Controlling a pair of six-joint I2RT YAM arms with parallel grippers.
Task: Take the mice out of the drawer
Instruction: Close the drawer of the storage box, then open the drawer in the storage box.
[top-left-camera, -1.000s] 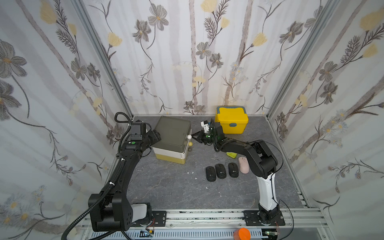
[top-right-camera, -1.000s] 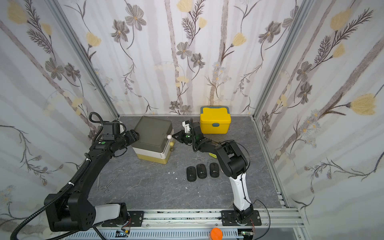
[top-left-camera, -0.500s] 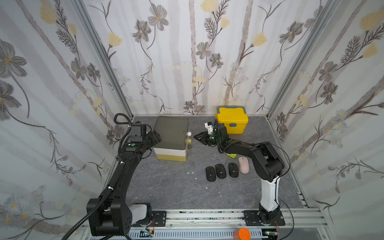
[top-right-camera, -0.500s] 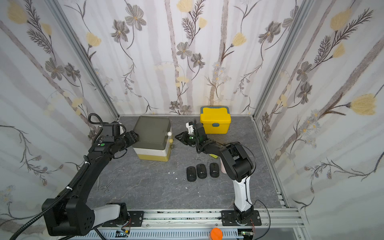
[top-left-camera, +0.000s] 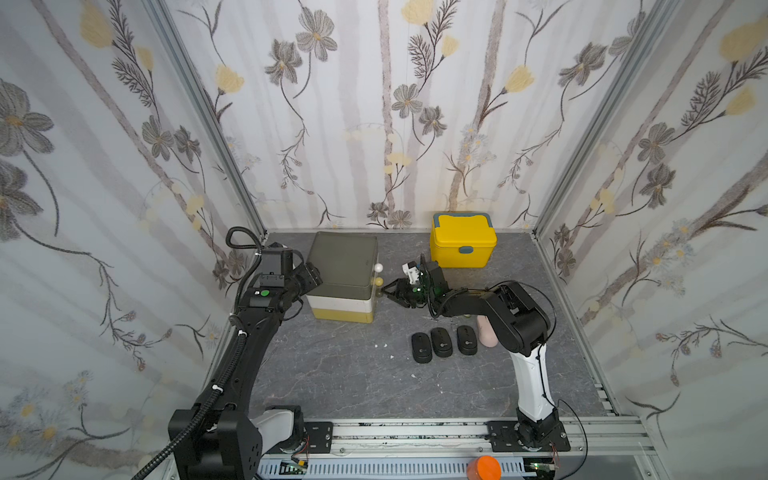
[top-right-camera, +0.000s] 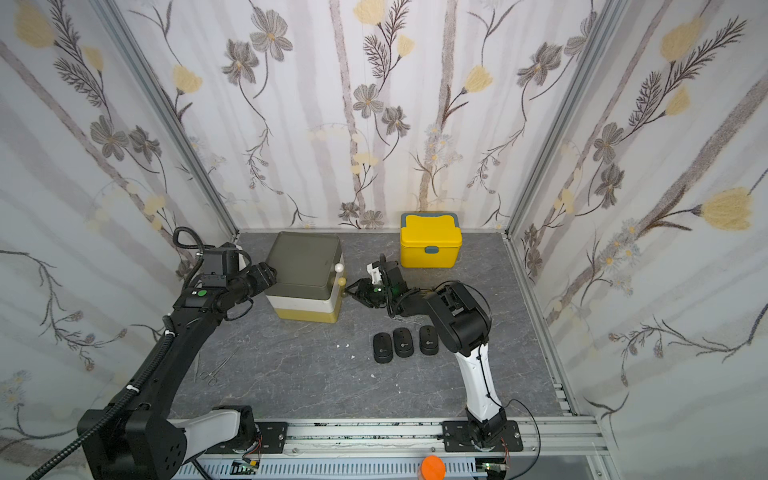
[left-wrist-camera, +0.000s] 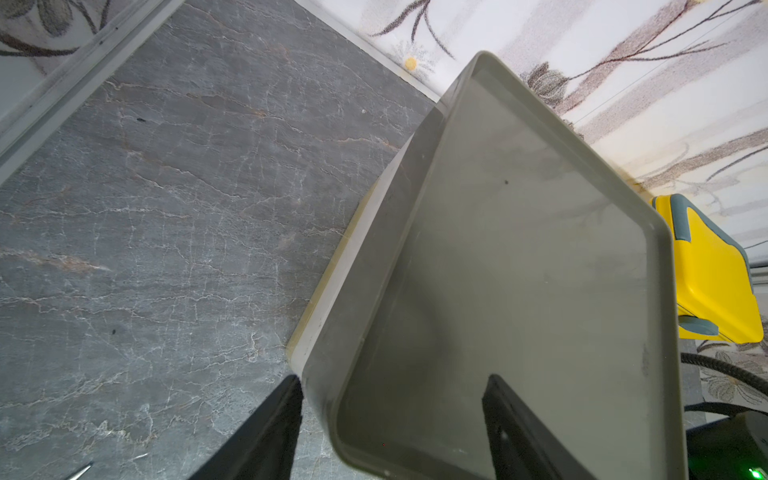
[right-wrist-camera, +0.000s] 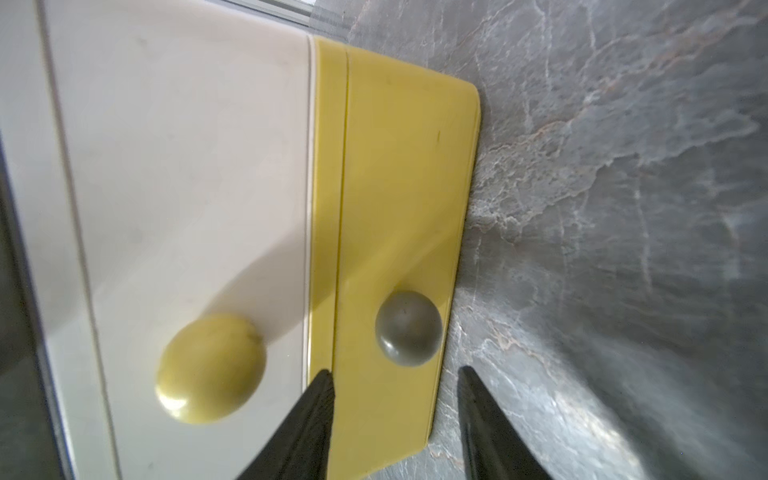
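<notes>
**Entry: mouse retrieval, drawer stage**

**Task items.**
- Black mice (top-left-camera: 441, 343): three, side by side in a row on the counter (top-left-camera: 340, 374).
- Pink mouse (top-left-camera: 485, 336): just beside that row, partly hidden under the right arm.
- Any further mice: not visible. All fronts of the drawer unit (top-left-camera: 345, 266) look pushed in.

**Grippers.**
- Right gripper (right-wrist-camera: 395, 370): jaws apart and holding nothing. It points at the yellow bottom drawer (right-wrist-camera: 395, 187), with the grey knob (right-wrist-camera: 408, 328) just ahead of the tips and untouched.
- Left gripper (left-wrist-camera: 392, 379): jaws apart, astride a rear corner of the unit's grey top. One finger lies against the outer wall and one over the lid, apparently bracing the unit.

**Step in hand (judged).** Opening the bottom drawer. The next move calls for easing forward until the knob sits between the pads, closing on it, and drawing straight out while the left arm steadies the unit.

**Surroundings and hindrances.**
- Yellow knob (right-wrist-camera: 210, 368) of the white drawer above: close by and easily caught by mistake.
- Yellow lidded box (top-left-camera: 463, 245): against the back wall, well apart.
- Forceps (top-right-camera: 212, 370): near the left arm.
- The row of mice lies beside the right arm's elbow, off the drawer's likely path.
</notes>
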